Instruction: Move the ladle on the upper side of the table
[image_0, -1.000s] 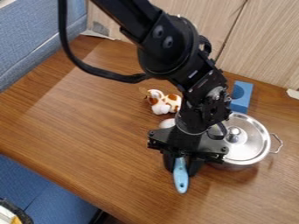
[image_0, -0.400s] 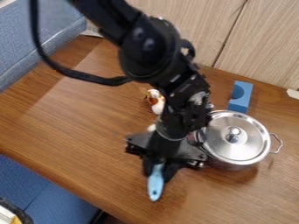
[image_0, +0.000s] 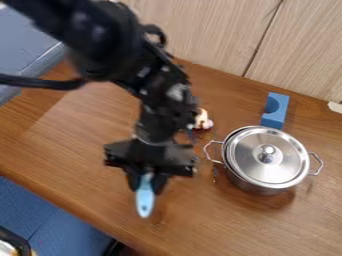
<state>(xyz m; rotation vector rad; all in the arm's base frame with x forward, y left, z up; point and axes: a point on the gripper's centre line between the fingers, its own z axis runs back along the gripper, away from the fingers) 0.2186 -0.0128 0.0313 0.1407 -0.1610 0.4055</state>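
My gripper (image_0: 144, 186) hangs over the lower left-middle part of the wooden table, left of the steel pot. It is shut on the light-blue handle of the ladle (image_0: 145, 200), which sticks out below the fingers toward the table's front edge. The ladle's other end is hidden behind the gripper and arm.
A lidded steel pot (image_0: 266, 159) with two wire handles stands at the right. Behind it lies a blue block (image_0: 274, 110) with a round hollow. A small white and brown toy (image_0: 202, 120) is partly hidden behind the arm. Wood panels (image_0: 220, 35) rise along the back.
The gripper and the ladle have moved left, away from the pot, whose left handle has come into view. The toy is now covered on its left side by the arm.
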